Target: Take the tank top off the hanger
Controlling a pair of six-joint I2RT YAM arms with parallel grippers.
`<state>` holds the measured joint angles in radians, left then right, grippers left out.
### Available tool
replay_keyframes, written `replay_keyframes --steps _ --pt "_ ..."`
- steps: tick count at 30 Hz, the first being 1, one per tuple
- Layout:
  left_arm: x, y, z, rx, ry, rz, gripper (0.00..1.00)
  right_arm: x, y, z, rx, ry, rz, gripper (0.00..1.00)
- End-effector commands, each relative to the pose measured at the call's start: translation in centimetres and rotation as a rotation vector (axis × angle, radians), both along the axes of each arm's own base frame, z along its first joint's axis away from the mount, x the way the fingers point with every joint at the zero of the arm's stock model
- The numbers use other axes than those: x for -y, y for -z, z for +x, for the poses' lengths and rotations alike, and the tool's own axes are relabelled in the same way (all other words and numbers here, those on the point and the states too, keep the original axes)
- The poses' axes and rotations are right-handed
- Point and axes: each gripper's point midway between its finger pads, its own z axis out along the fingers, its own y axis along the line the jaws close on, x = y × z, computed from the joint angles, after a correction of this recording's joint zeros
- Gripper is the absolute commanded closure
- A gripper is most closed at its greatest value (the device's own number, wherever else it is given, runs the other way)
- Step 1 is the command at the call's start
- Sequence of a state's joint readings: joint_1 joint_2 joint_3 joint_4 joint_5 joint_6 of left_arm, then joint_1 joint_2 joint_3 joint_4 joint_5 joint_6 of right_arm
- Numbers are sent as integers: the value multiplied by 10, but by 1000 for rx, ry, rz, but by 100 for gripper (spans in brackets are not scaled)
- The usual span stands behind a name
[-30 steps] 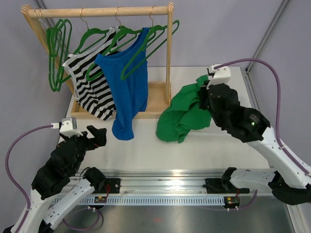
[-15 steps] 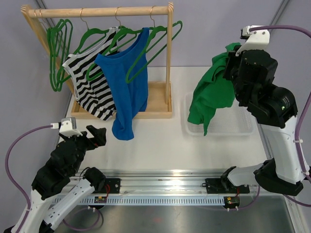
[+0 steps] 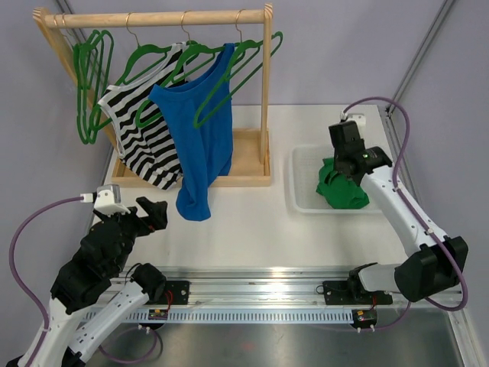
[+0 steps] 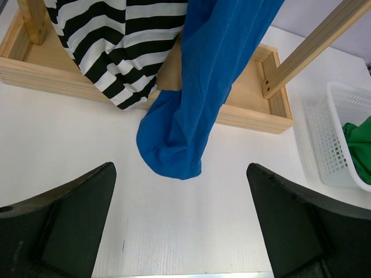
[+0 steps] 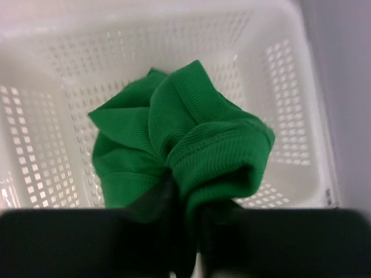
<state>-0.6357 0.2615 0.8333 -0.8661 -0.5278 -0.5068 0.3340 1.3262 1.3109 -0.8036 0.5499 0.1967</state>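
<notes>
**Green tank top lowered into basket**

Moved since half a second ago: the right gripper (image 3: 345, 170), then raised high with the green tank top (image 3: 341, 191) dangling from it, is now down at the white basket (image 3: 304, 200), and the garment has come down with it. The left gripper (image 3: 150, 213) is unchanged in place.

Item: green tank top. Bright green ribbed knit, bunched into a crumpled mound of rolled folds, with a hemmed edge showing on the nearest fold. Location: inside the basket, on its perforated floor, at the right side of the table (image 3: 252, 229). It is on no hanger.

Right gripper: fingers closed together, pinching a fold at the near side of the mound. In the wrist view they are dark and blurred at the bottom edge.

Left gripper: fingers spread wide apart, holding nothing, well above the near left of the table and facing the rack.

Rack (image 3: 266, 76): wooden, far left of the table.
- Blue tank top (image 3: 200, 145) hangs on a green hanger, its hem pooled on the table just in front of the rack's base.
- Striped top (image 3: 145, 141) hangs beside it, to the left.
- Empty green hangers (image 3: 90, 84) cluster at the left end of the rail.
</notes>
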Motion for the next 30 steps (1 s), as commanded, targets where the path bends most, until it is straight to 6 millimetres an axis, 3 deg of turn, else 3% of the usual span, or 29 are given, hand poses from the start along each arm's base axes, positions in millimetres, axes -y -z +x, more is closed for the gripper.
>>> replay_keyframes --steps 1,3,4,6,7,10,11,12,14,16,17,19,21,23,24,25,27,28,29,30 --pt "1 -27 5 62 -14 -40 1 -16 11 5 83 26 174 63" --pt "7 -36 4 58 35 -18 1 -16 28 3 34 46 179 54" --pt "5 -60 0 94 47 -14 1 -14 31 1 17 55 172 36" --pt "8 -75 5 72 59 36 1 -11 24 -2 20 70 168 11" --pt "3 -102 3 115 59 46 1 -11 19 -3 28 69 171 1" --pt "7 -127 18 91 47 125 1 -21 -9 -13 83 -1 242 1" --pt "4 -154 19 129 32 112 1 -25 -25 -19 130 -43 279 0" --pt "13 -155 32 99 36 142 1 -42 -30 -23 138 -123 346 0" --pt "24 -185 41 152 68 147 1 -63 -53 -42 193 -257 457 0" --pt "42 -197 59 169 116 195 1 -77 -61 -55 216 -345 519 1" --pt "47 -221 60 234 137 171 1 -92 -72 -72 229 -444 585 0" --pt "61 -231 79 254 153 222 1 -105 -68 -86 219 -520 643 1" --pt "61 -259 90 313 122 235 1 -115 -63 -102 188 -591 693 0" --pt "69 -264 114 309 97 303 1 -121 -61 -115 171 -640 724 0" --pt "67 -282 116 347 93 319 1 -122 -54 -120 151 -647 732 0" --pt "79 -276 135 328 114 368 1 -124 -53 -123 146 -658 743 1" --pt "83 -279 153 326 147 382 1 -127 -52 -135 144 -692 773 1" --pt "82 -291 157 347 154 360 1 -128 -51 -138 142 -699 778 2" --pt "83 -277 181 297 179 371 1 -129 -53 -144 152 -714 789 2" --pt "82 -277 189 287 185 362 1 -128 -48 -147 142 -711 793 2"
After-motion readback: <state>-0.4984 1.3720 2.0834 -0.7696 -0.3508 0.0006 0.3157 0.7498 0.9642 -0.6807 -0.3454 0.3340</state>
